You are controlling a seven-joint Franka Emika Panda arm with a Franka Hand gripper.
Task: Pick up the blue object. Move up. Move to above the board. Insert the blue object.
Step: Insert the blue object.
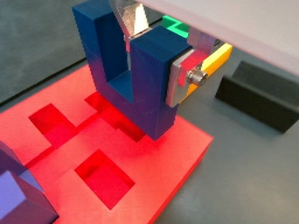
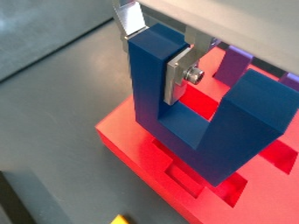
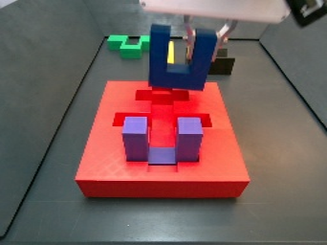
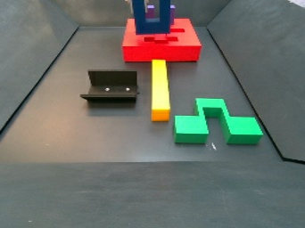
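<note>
The blue object (image 1: pixel 131 83) is a dark blue U-shaped block standing prongs up. My gripper (image 1: pixel 156 51) is shut on one of its prongs, with a silver finger plate (image 2: pixel 179 77) flat against each side. The block hangs low over the far slots of the red board (image 3: pixel 109 163), and its base (image 2: pixel 198 144) is clear above the board's top. It does not rest in a slot. In both side views the blue object (image 4: pixel 152 16) stands over the board's (image 4: pixel 179 52) end nearest the loose pieces.
A purple U-shaped block (image 3: pixel 163 139) sits in the board's near slot. On the floor beyond the board lie a yellow bar (image 4: pixel 159 89), a green block (image 4: pixel 215 122) and the dark fixture (image 4: pixel 110 87). Dark walls enclose the floor.
</note>
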